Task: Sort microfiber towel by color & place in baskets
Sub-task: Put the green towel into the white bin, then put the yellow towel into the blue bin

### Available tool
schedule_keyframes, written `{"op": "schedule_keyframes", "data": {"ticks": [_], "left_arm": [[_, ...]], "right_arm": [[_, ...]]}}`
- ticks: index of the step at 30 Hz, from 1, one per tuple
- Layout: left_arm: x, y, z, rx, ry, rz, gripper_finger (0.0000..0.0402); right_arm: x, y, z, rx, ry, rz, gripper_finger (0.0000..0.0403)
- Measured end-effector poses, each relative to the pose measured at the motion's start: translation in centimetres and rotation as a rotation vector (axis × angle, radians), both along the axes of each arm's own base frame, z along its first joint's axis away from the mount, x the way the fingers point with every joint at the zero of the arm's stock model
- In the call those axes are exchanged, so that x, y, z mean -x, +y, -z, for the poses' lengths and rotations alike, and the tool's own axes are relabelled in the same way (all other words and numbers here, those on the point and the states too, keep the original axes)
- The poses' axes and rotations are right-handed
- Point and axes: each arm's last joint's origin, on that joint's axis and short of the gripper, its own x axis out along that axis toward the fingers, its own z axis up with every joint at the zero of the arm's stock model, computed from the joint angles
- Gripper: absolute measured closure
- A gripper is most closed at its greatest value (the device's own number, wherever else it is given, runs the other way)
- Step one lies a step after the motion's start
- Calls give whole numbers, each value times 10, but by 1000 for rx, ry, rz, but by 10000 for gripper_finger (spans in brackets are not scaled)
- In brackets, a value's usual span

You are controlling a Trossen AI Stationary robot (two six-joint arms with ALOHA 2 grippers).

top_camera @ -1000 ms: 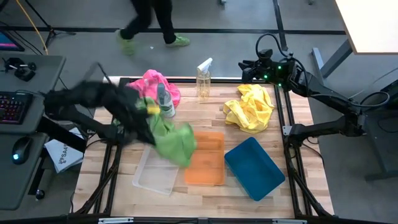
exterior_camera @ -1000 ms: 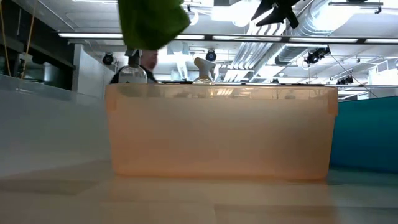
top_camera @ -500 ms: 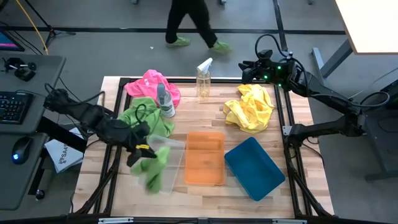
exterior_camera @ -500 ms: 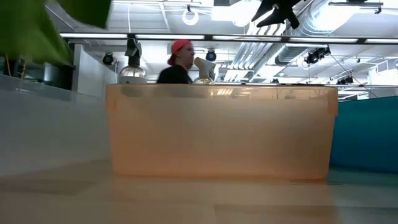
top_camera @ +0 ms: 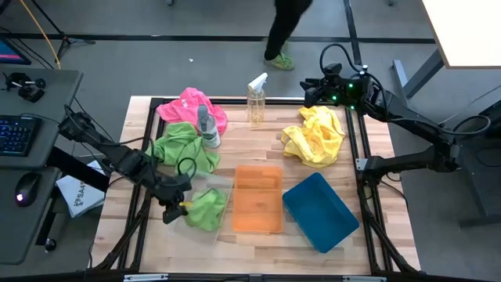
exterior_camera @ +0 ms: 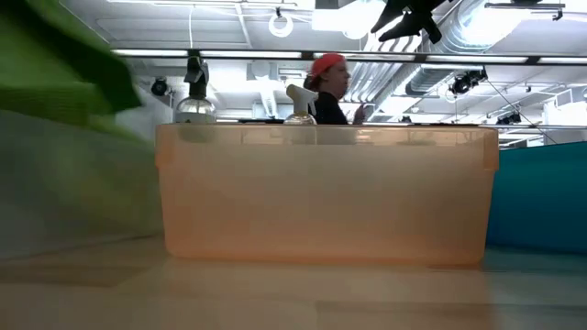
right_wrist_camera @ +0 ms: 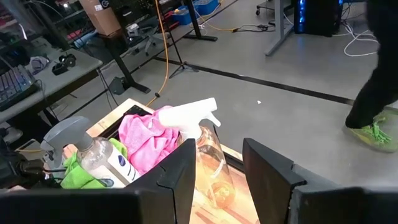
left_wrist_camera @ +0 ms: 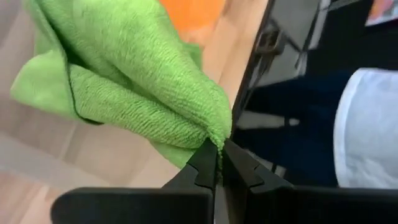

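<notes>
My left gripper [top_camera: 182, 207] [left_wrist_camera: 217, 163] is shut on a lime green microfiber towel [top_camera: 206, 210] [left_wrist_camera: 124, 81] that sits bunched in the clear basket [top_camera: 219, 186]; in the low view it is a green blur [exterior_camera: 55, 64]. A second green towel [top_camera: 184, 147] and a pink one [top_camera: 196, 106] lie on the table's far left, and a yellow towel lies on the far right. The orange basket [top_camera: 258, 198] [exterior_camera: 326, 192] and the teal basket [top_camera: 319, 211] stand beside the clear one. My right gripper [top_camera: 313, 88] [right_wrist_camera: 214, 171] waits open at the far right corner. My left gripper pinches a bunched fold of the green towel [left_wrist_camera: 214, 134] between its two fingertips [left_wrist_camera: 202, 163], coming from the table's left and slanting down. The rest of the towel spreads away from the fingers and rests in the clear basket, slack.
Two clear spray bottles stand at the far side, one [top_camera: 207, 129] between the pink and green towels and one [top_camera: 256, 98] near the far edge's middle. A person [top_camera: 286, 31] walks on the floor beyond the table. Bare wood lies along the near edge.
My left gripper has swung from above the clear and orange baskets toward the near left and gone down, carrying the green towel. The towel hung high in the air before; now it lies bunched in the clear basket, still pinched. The person has walked rightward past the far side.
</notes>
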Motion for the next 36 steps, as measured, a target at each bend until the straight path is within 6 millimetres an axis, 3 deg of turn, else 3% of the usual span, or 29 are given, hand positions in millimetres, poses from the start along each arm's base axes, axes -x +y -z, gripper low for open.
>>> {"op": "schedule_keyframes", "data": {"ticks": [4,11,17,22,30,36], "left_arm": [[1,3,17,-13,64,-49,401],[-8,26,45,-121,178,-153,401],[-26,34,63,-220,204,-59,398],[-38,35,70,-214,172,38,364],[-52,33,38,-265,22,197,252],[-49,39,9,-320,41,270,185]], "right_arm": [[0,0,0,3,3,-1,274],[0,0,0,3,3,-1,274],[0,0,0,3,3,-1,274],[0,0,0,-21,-17,-9,274],[-2,3,0,-58,-38,-96,274],[-3,4,0,-75,-45,-154,274]]}}
